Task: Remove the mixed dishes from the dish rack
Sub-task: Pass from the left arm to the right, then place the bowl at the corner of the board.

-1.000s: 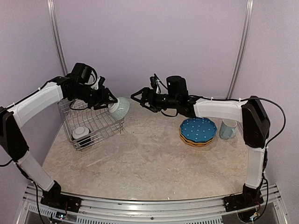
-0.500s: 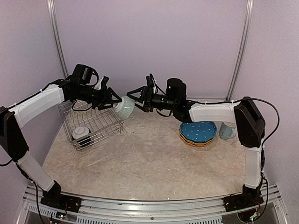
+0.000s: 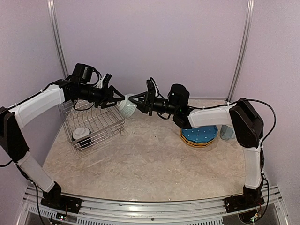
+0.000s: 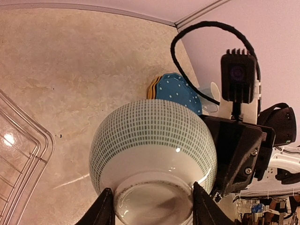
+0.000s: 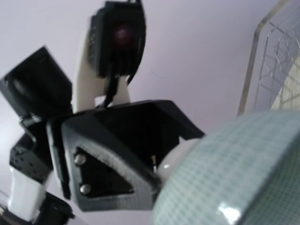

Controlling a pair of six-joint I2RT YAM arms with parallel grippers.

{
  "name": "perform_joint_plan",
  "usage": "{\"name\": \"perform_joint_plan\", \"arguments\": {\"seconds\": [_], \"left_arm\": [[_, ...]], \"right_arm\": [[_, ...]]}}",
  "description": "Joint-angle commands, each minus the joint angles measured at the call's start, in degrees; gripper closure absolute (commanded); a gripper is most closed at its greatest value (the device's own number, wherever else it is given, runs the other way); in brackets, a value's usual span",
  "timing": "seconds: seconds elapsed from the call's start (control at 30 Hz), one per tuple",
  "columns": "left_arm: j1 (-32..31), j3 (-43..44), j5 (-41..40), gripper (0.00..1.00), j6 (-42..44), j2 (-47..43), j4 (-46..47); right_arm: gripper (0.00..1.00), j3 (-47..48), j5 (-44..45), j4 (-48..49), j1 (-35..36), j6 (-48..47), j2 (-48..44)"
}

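Holding bowl (image 3: pixel 126 108) — left pincer (image 3: pixel 119 100), right pincer (image 3: pixel 135 104) beside

We see a robot lab cell: plain lilac walls (image 3: pixel 150 42) behind the jaws, metal posts (image 3: pixel 56 37) flanking them, a marble-look tabletop (image 3: pixel 140 159) beneath, and an aluminium mounting rail (image 3: pixel 150 209) nearest us.

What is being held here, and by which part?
The left pincer grips the green-patterned bowl by its foot ring; the right pincer is closing on its rim.
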Motion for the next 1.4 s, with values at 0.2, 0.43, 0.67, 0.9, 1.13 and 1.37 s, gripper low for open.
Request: {"name": "perform_joint_plan", "arguments": {"seconds": [0.2,0.43,0.67,0.9,1.13,1.37], "left_arm": [[-1.58,-1.08,-0.89,0.54,2.29,0.00,1.83],[-1.46,-2.12,-5.20,0.28,3.05,-2.37,1.52],[-1.45,-2.58,-10.95,0.12,4.00,-5.14,0.26],[-1.34,-2.19,-17.28,0.09,4.23,-6.44,-1.70],[-1.15,-1.98,-18.83,0.08,4.31,-6.89,-2.47],[-0.88,-1.69,-19.43,0.08,4.34,-6.67,-2.82]], "right_arm": [[1.00,-3.36,0.27,0.65,0.85,-5.44,-4.17],[1.00,-5.83,3.96,-13.94,0.11,-17.65,-10.99],[1.00,-8.82,17.18,-42.09,-0.26,-35.71,-20.17],[1.00,-14.56,37.67,-64.08,-0.24,-45.89,-29.40],[1.00,-21.93,51.05,-78.99,-0.28,-45.05,-38.38],[1.00,-28.16,60.59,-90.85,-0.34,-38.09,-49.56]]}}
